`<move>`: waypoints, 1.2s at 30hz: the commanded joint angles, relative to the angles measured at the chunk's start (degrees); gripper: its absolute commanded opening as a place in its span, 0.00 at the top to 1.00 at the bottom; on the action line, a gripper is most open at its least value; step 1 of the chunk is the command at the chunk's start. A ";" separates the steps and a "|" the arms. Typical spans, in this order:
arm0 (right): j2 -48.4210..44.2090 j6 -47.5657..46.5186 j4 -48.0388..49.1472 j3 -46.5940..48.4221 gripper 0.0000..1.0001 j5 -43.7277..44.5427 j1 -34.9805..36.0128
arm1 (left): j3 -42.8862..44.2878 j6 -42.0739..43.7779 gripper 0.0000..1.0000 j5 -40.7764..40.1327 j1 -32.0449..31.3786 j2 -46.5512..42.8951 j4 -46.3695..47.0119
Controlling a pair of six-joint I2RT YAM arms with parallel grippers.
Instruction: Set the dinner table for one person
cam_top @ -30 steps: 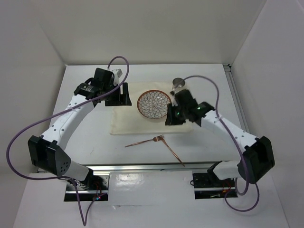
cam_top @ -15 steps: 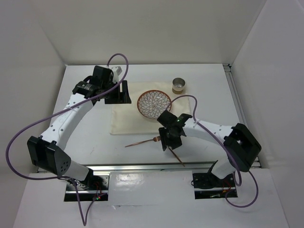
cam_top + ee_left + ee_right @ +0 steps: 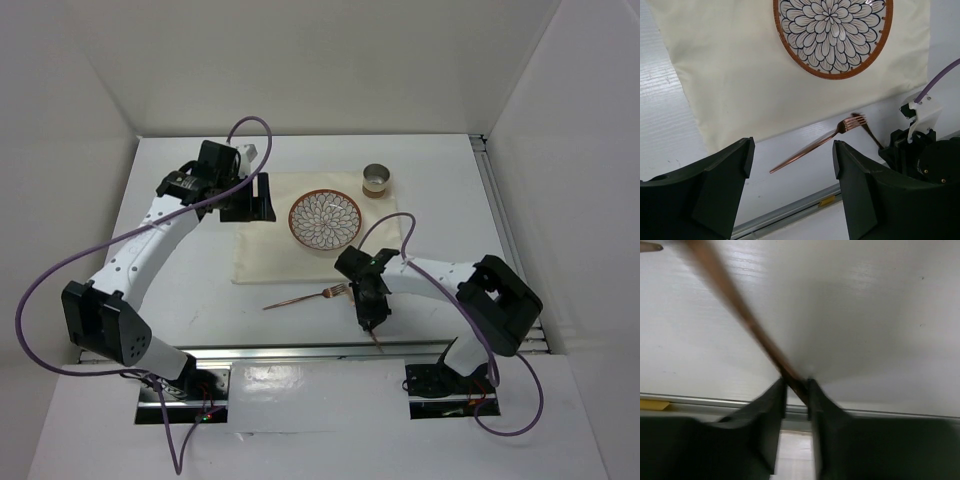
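pinching the near copper utensil (image 3: 735, 310) by its handle, my right gripper (image 3: 796, 385) has left the far metal cup (image 3: 376, 180); cutlery goes next, left gripper (image 3: 792, 147) spread.

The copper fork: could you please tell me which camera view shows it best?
The left wrist view: the fork lies large and clear on the white table, tines and handle unobstructed. The top external view shows the fork whole but small. The right wrist view shows only the fork's tip and a different, blurred copper utensil.
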 commanded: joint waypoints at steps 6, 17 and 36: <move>-3.13 1.28 5.01 -4.26 0.95 0.15 0.96 | 4.08 1.77 0.18 0.37 0.26 2.72 0.06; -8.06 0.65 -4.03 3.46 1.00 0.15 0.96 | 5.13 1.77 0.18 0.90 0.26 2.72 -0.47; -10.09 0.23 -13.99 18.05 1.00 1.38 -7.37 | 4.60 1.77 0.18 1.07 0.26 4.57 0.59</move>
